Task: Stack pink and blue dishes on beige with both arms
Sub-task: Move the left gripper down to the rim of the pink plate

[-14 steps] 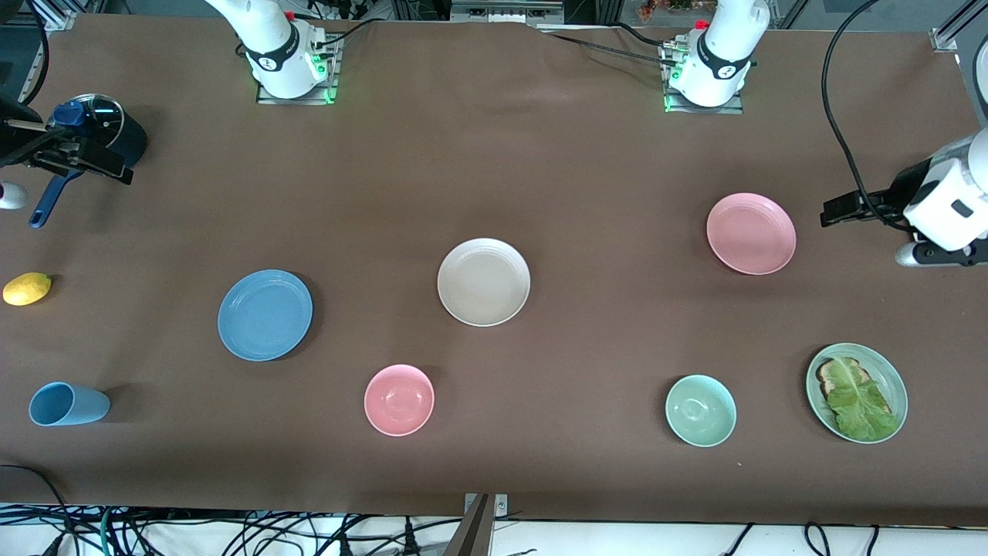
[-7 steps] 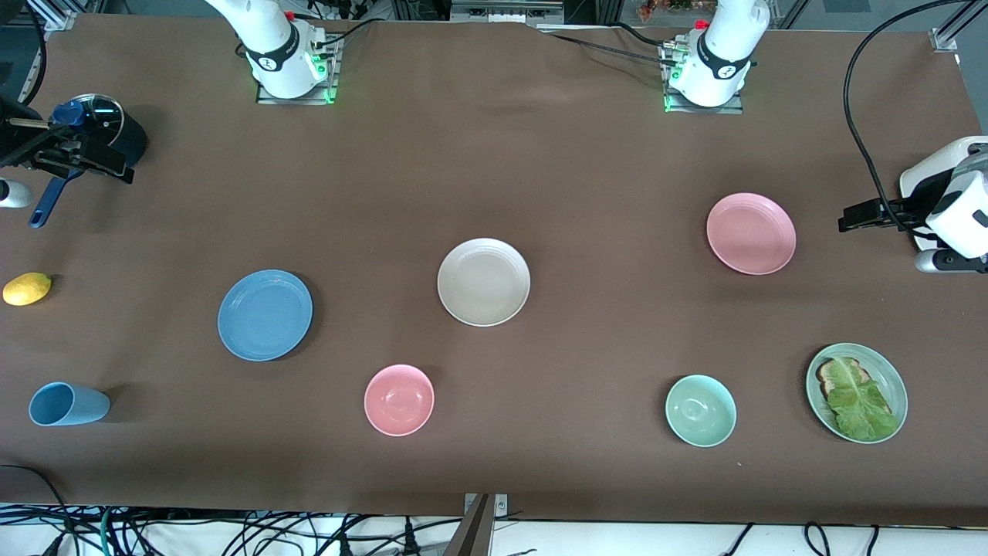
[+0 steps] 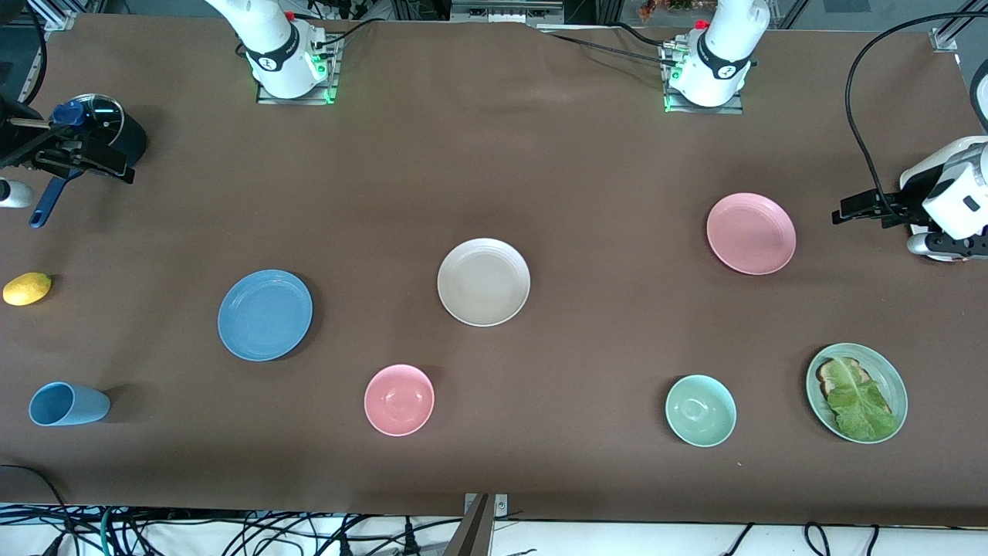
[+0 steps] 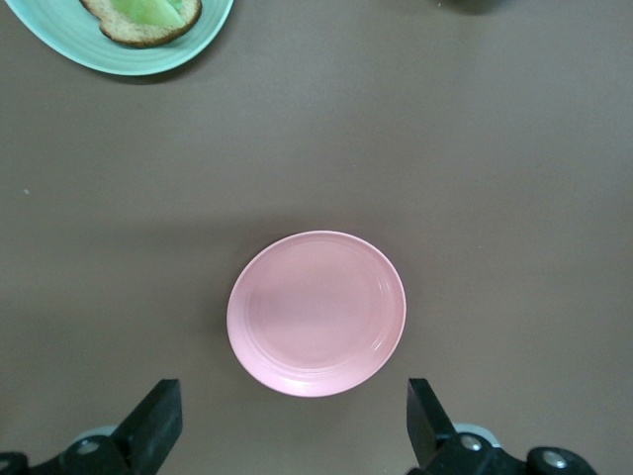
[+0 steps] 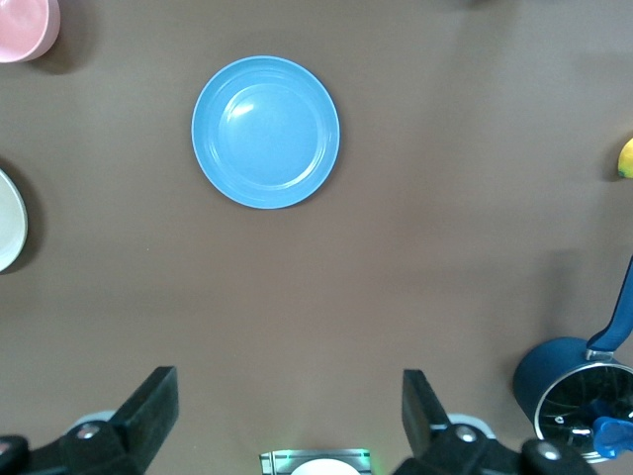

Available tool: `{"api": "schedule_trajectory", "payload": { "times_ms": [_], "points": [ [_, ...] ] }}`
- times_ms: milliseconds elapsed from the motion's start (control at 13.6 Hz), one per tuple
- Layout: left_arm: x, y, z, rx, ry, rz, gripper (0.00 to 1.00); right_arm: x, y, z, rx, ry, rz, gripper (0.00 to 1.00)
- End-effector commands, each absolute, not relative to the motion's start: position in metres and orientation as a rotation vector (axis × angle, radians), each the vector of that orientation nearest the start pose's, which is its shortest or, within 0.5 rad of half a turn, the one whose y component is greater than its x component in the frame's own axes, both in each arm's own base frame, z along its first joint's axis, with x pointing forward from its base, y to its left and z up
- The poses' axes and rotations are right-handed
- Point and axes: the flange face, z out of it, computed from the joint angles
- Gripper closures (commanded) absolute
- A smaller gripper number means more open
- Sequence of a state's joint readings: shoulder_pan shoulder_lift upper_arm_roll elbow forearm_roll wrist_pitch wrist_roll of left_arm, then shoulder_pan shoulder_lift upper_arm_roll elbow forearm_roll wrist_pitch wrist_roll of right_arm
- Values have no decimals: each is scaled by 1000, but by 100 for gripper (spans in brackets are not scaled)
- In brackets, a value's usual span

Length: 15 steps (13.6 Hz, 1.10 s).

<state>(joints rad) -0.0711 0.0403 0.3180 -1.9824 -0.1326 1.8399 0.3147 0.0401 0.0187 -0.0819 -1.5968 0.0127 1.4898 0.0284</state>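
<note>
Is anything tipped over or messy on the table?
One thing: the light blue cup lies on its side near the right arm's end of the table, its mouth facing outward. Nothing is spilled. The pink plate, blue plate and beige plate sit flat.

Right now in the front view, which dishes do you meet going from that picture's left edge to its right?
Blue cup → blue plate → pink bowl → beige plate → green bowl → pink plate → green plate.

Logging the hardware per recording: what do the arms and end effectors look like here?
Two white jointed arms with black bands at the base joints; green lights glow at both bases. Black cables trail from the left arm. Left end effector and right end effector: black, two fingers each.
</note>
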Motion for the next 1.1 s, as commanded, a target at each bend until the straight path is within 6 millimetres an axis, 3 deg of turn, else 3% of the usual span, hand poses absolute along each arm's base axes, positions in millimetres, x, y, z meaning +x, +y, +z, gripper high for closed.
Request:
{"api": "schedule_trajectory", "payload": {
  "times_ms": [0, 441, 1028],
  "points": [
    [511, 130, 407, -3342, 101, 147, 0, 551, -21, 600, -3131, 89, 185, 0],
    [481, 154, 347, -3400, 169, 31, 0, 551, -21, 600, -3131, 86, 185, 0],
    [461, 167, 292, -3460, 282, -41, 0, 552, -20, 599, -3131, 84, 185, 0]
  ]
}}
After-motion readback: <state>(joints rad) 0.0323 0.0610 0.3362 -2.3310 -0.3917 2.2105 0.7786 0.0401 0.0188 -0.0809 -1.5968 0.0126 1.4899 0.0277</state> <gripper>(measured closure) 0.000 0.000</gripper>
